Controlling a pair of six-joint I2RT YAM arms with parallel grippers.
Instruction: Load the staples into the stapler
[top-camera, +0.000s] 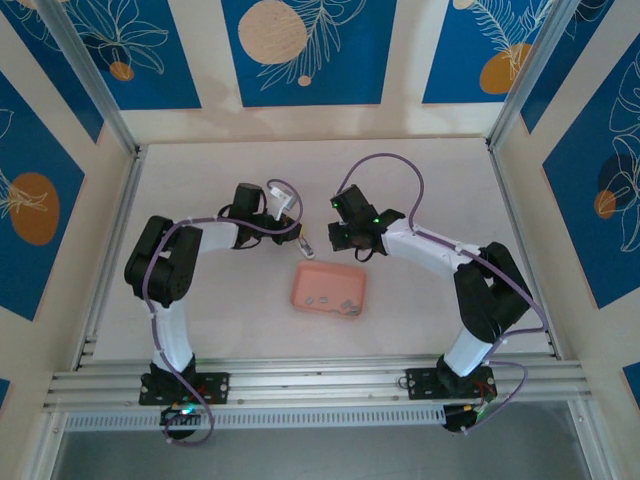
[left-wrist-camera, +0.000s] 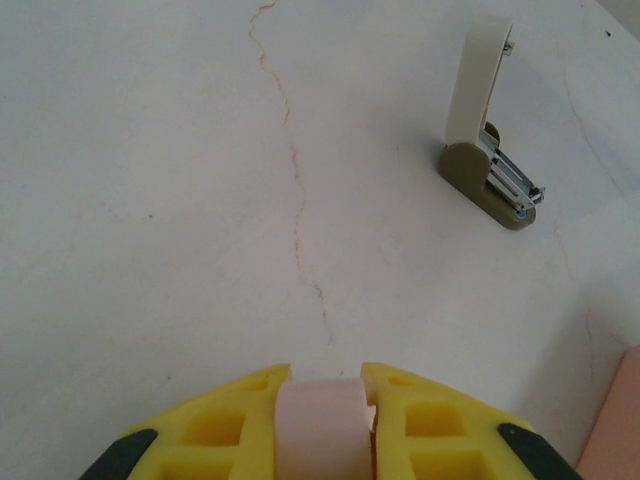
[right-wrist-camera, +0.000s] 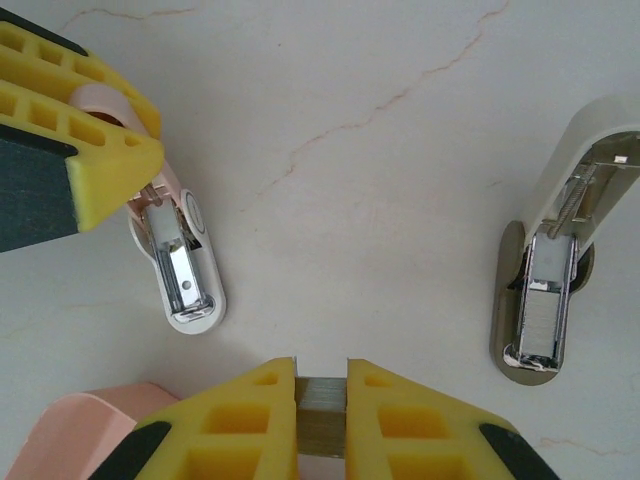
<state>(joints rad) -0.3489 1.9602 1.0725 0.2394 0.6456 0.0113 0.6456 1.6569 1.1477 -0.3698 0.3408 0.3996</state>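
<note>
The staples (top-camera: 347, 304) are tiny dull grey strips, several lying loose in the pink tray (top-camera: 305, 283) mid-table. One staple strip (right-wrist-camera: 322, 420) is pinched in the closed right gripper (right-wrist-camera: 322, 372). The left gripper (left-wrist-camera: 324, 376) is clamped on a pinkish-white piece (left-wrist-camera: 320, 432). The stapler (right-wrist-camera: 540, 300) stands open farther back, lid raised.

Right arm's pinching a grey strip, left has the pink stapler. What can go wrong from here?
1. The grey strip sits at the very tips of the right jaws; it could twist or drop on the way.
2. The left jaws hold the pink stapler by one end, so pressing in may pivot it.
3. A second open stapler lies close by: wrong target possible.
</note>
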